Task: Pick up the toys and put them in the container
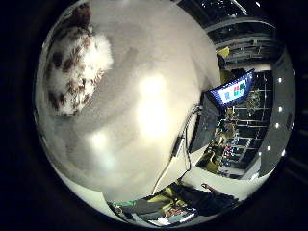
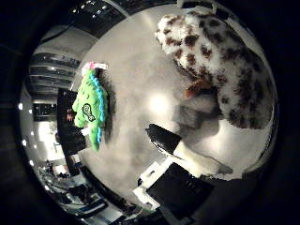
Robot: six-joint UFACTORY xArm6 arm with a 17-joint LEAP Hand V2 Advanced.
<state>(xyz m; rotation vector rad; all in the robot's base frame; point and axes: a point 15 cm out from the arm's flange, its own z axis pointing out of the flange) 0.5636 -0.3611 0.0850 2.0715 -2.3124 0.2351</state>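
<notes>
A white plush toy with brown spots [image 2: 220,61] lies on the grey table [image 2: 140,79], large in the thumb side view and close to my palm. The same spotted plush [image 1: 72,67] shows at the rim of the little finger side view. A green plush toy with blue spines and a pink tip [image 2: 91,105] lies flat on the table, further off, near the far edge. A part of my hand [image 2: 176,159], white and black with a dark fingertip, reaches out straight over the table beside the spotted plush, touching nothing. No container shows in either view.
A laptop with a lit screen [image 1: 233,91] stands on the table, near its edge. A dark box [image 2: 70,122] sits past the green toy at the table's rim. A dim room with shelving and ceiling lights surrounds the table.
</notes>
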